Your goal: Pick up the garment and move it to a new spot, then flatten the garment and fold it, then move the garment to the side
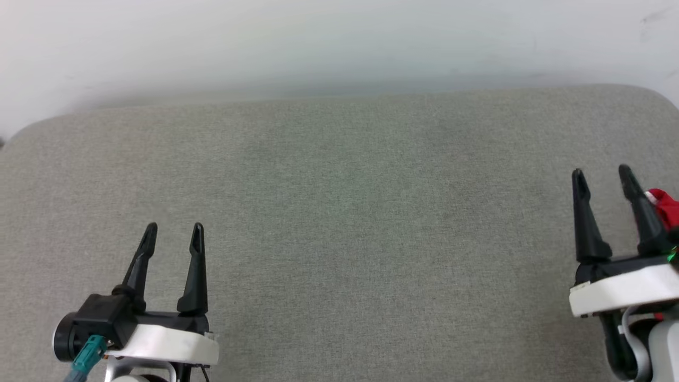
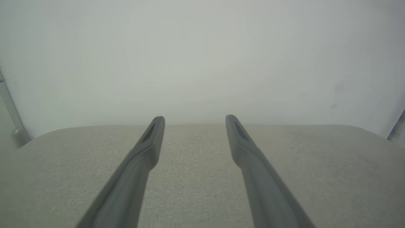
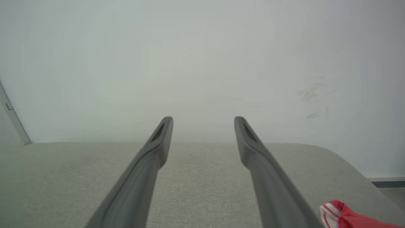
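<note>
A small part of the garment (image 1: 666, 208), red with a bit of white trim, pokes in at the right edge of the head view, just beyond my right gripper's outer finger. In the right wrist view the garment (image 3: 348, 217) lies at the bottom right corner on the grey surface, beside the right finger. My right gripper (image 1: 602, 176) stands open with nothing between its fingers. At the lower left, my left gripper (image 1: 174, 231) is also open and holds nothing. Most of the garment is out of view.
The grey fabric surface (image 1: 339, 212) spreads wide between the two grippers. Its rounded back edge meets a pale wall (image 1: 339, 42). The surface's right rear corner (image 3: 348, 158) curves off near the garment.
</note>
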{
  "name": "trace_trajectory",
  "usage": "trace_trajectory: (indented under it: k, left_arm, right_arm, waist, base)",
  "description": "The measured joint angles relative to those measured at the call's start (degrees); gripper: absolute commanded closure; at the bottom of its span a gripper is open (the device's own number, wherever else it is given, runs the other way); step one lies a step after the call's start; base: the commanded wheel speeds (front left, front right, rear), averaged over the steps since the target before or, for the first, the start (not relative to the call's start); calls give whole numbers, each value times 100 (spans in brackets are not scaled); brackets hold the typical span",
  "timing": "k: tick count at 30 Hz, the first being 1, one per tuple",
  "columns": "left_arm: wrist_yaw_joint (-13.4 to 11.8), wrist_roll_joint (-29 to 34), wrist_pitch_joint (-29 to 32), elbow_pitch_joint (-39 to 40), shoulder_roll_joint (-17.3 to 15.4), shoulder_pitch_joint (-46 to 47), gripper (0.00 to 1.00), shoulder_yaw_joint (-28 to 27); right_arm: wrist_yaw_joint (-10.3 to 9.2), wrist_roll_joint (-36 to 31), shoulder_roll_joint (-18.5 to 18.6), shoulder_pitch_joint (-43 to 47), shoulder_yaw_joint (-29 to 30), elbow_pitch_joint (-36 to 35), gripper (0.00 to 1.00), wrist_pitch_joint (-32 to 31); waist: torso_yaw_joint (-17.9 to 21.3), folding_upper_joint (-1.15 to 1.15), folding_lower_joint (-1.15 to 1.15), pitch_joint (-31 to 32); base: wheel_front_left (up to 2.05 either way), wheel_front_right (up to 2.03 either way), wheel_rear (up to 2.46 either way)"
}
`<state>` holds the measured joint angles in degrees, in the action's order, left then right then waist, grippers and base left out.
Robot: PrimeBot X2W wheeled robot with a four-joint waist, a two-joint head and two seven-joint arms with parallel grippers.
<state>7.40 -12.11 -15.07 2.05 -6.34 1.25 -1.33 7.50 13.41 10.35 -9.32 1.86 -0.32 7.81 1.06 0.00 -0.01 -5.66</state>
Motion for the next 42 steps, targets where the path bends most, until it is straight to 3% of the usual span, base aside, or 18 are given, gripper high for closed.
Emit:
trace_trajectory:
  k: [12,39,40,42]
  left_arm:
    - [0,-25,0,-320,121,-316,0,38]
    - [0,-175,0,-304,82,-376,0,148]
    - [0,-175,2,-344,88,-380,100,152]
    - [0,-175,3,-463,113,-432,100,164]
  right_arm:
    - [0,205,-370,521,-119,537,0,635]
    - [0,-16,-420,491,-200,755,0,723]
    - [0,-13,-422,510,-202,792,100,722]
    - [0,-10,-428,584,-215,901,100,720]
  waist:
    - [-165,0,0,226]
    - [-156,0,2,247]
    - [-156,0,2,247]
    - [-156,0,2,247]
  base:
    - [0,0,0]
    - [0,0,0]
    - [0,0,0]
    - [0,0,0]
